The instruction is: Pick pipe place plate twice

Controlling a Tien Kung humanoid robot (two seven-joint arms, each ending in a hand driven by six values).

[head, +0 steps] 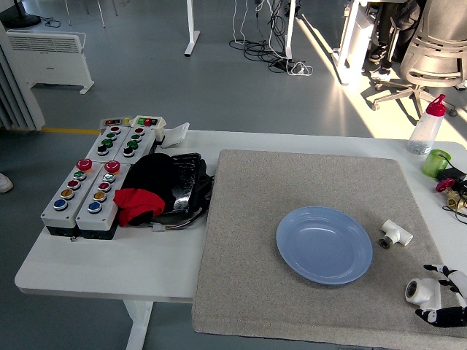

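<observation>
Two white plastic pipe fittings waiting right of the empty round blue plate, nearer elbow sitting between the right hand's spread, not-yet-closed fingers, needing firm closing before lifting clear of grey mat.

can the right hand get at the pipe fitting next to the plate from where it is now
Probably yes. The right hand sits at the mat's near right corner around another white fitting, and the tee fitting lies just beyond it, right of the plate, with only bare mat between.
</observation>
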